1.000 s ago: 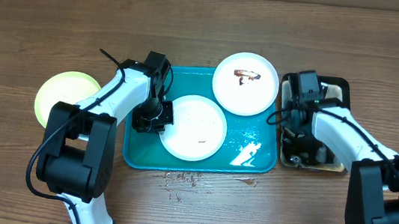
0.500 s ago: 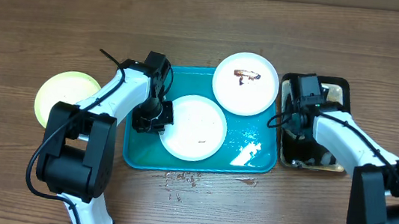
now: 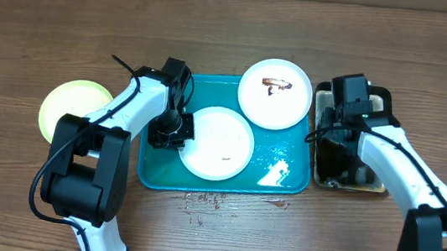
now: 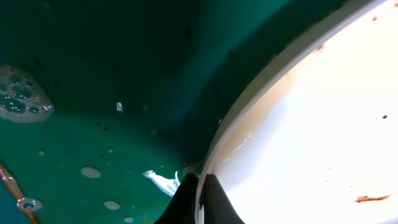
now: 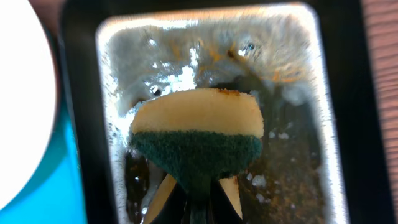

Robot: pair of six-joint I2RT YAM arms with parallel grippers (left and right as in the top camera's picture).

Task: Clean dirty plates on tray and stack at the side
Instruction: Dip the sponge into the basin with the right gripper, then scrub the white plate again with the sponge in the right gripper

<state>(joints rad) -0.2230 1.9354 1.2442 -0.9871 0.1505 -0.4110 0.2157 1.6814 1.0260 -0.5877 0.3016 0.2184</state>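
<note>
On the teal tray [image 3: 285, 180] lies a white plate [image 3: 217, 142] with small specks. My left gripper [image 3: 174, 128] is shut on its left rim. In the left wrist view my gripper [image 4: 199, 182] pinches that plate [image 4: 323, 118] at its edge over the wet tray [image 4: 93, 74]. A second white plate [image 3: 275, 93] with a brown smear rests on the tray's back right corner. A yellow-green plate [image 3: 73, 108] sits on the table at the left. My right gripper [image 5: 198, 200] is shut on a yellow-and-green sponge [image 5: 196, 134] above the black-rimmed basin [image 5: 311, 155].
The basin [image 3: 373, 186] of dirty water stands right of the tray. Soapy foam [image 3: 277, 170] lies on the tray's right part. Brown splatter [image 3: 207, 198] marks the table in front of the tray. A white plate's edge [image 5: 25, 93] shows left of the basin.
My right arm has lifted and shifted slightly back over the basin, still holding the sponge. The left arm and the plates have not moved.
</note>
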